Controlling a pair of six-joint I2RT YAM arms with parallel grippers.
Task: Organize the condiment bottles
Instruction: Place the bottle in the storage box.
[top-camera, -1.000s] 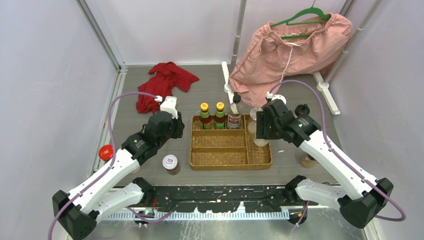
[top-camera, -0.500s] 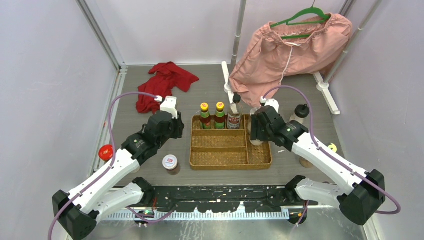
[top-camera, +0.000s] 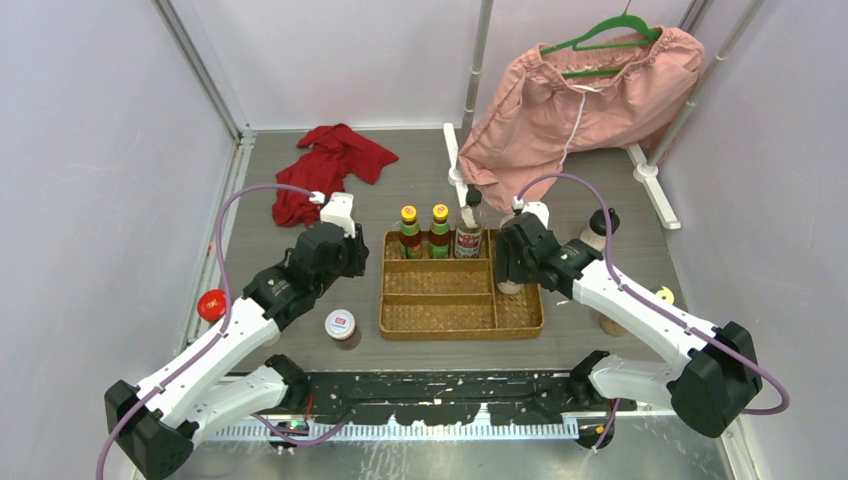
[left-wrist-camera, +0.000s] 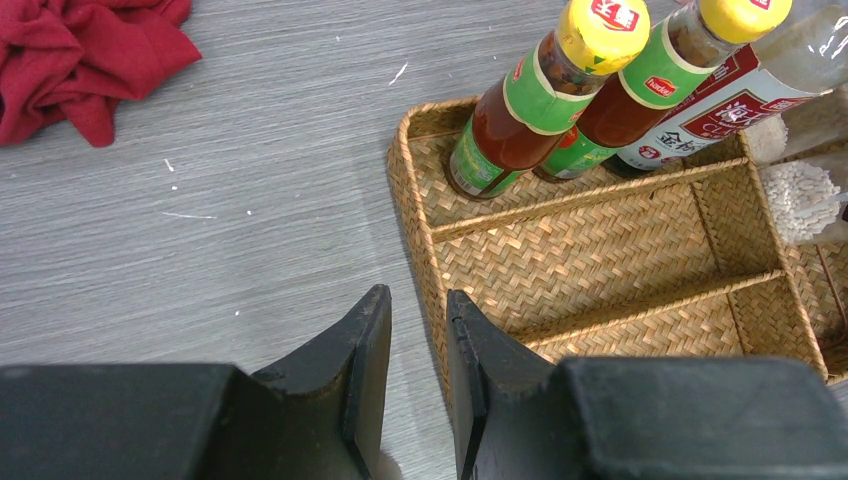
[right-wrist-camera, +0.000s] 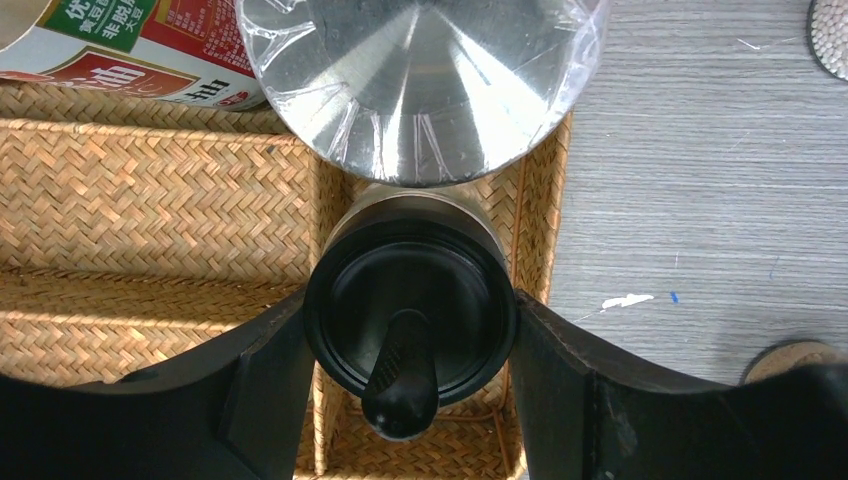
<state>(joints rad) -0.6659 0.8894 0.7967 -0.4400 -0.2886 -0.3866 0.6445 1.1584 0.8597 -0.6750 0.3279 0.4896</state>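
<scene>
Two green-labelled, yellow-capped sauces (top-camera: 410, 230) (top-camera: 440, 229) and a taller black-capped clear bottle (top-camera: 469, 228) stand in the back row of the wicker tray (top-camera: 440, 320). My right gripper (top-camera: 508, 268) is shut on a black-lidded shaker (right-wrist-camera: 440, 270), held over the tray's right compartment just in front of a silver-lidded shaker (right-wrist-camera: 420, 70). My left gripper (left-wrist-camera: 418, 295) is empty, its jaws almost together, raised beside the tray's left rim (left-wrist-camera: 410, 200). A white-lidded jar (top-camera: 341, 324) and a red-lidded jar (top-camera: 211, 304) stand left of the tray.
A black-capped bottle (top-camera: 598, 228), a brown shaker (top-camera: 612, 323) and a yellow lid (top-camera: 665, 295) are right of the tray. A red cloth (top-camera: 325, 165) lies at the back left. A pink garment (top-camera: 585, 100) hangs on a rack behind the tray.
My right arm has lowered the black-lidded shaker towards the tray's right compartment. The left arm has not moved.
</scene>
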